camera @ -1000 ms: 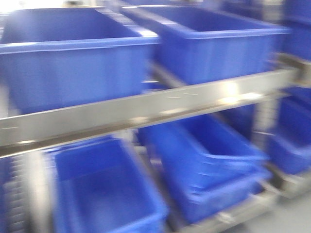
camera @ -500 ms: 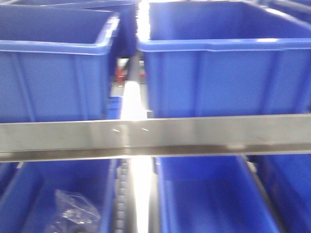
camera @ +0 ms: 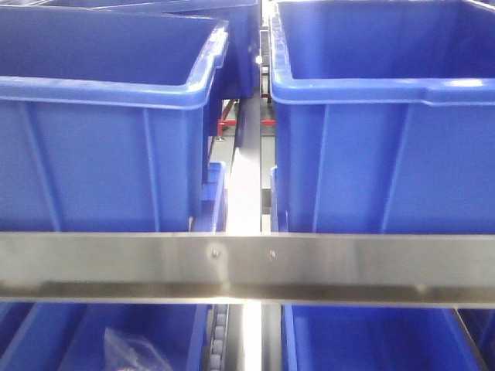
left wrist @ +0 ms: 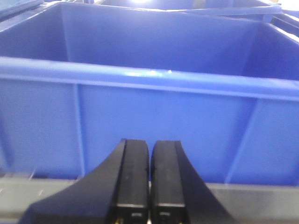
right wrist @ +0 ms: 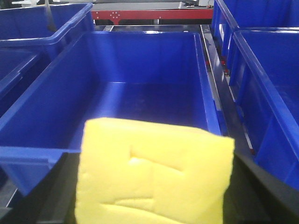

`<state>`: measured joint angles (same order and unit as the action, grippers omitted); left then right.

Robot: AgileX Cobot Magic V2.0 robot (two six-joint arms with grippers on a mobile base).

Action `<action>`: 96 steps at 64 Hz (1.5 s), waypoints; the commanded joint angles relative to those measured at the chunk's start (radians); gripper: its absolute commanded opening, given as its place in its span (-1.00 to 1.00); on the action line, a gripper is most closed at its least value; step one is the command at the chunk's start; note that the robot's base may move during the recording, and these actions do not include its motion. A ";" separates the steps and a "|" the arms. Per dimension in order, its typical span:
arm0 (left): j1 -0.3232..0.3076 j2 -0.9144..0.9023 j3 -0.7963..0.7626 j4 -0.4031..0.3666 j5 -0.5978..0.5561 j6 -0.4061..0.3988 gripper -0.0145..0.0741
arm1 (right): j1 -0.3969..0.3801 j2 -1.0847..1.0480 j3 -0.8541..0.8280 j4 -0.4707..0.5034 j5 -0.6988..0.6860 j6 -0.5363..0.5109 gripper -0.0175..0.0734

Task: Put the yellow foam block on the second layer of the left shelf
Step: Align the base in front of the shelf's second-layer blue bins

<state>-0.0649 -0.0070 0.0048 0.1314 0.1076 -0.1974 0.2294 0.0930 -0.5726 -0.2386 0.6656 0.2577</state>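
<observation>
The yellow foam block [right wrist: 154,170] fills the lower middle of the right wrist view. My right gripper [right wrist: 156,186] is shut on it, with a black finger showing on each side. The block hangs at the near rim of an empty blue bin [right wrist: 145,98]. My left gripper [left wrist: 149,144] is shut and empty, its two black fingers [left wrist: 133,177] pressed together. It points at the front wall of another blue bin [left wrist: 154,121], just above a grey shelf rail [left wrist: 261,200]. Neither gripper shows in the front view.
In the front view two blue bins [camera: 100,147] [camera: 387,139] stand side by side on a shelf layer behind a steel rail [camera: 247,267]. More blue bins sit below, the left one holding a clear plastic bag [camera: 131,352]. More bins flank the right wrist view [right wrist: 266,84].
The front view has swung from a blurred, slanted look at the shelf to a sharp, square one. The gap between the two upper bins has shifted right, towards the middle.
</observation>
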 commanded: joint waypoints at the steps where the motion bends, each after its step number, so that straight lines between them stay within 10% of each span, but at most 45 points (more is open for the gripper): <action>1: 0.002 -0.015 0.028 -0.007 -0.086 -0.004 -0.36 | -0.005 0.016 -0.025 -0.018 -0.087 -0.007 -0.03; 96: 0.002 -0.015 0.028 -0.007 -0.086 -0.004 -0.36 | -0.006 0.049 -0.040 -0.008 -0.113 -0.006 -0.03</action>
<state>-0.0649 -0.0070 0.0048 0.1314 0.1076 -0.1974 0.2294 0.1002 -0.5745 -0.2372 0.6636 0.2577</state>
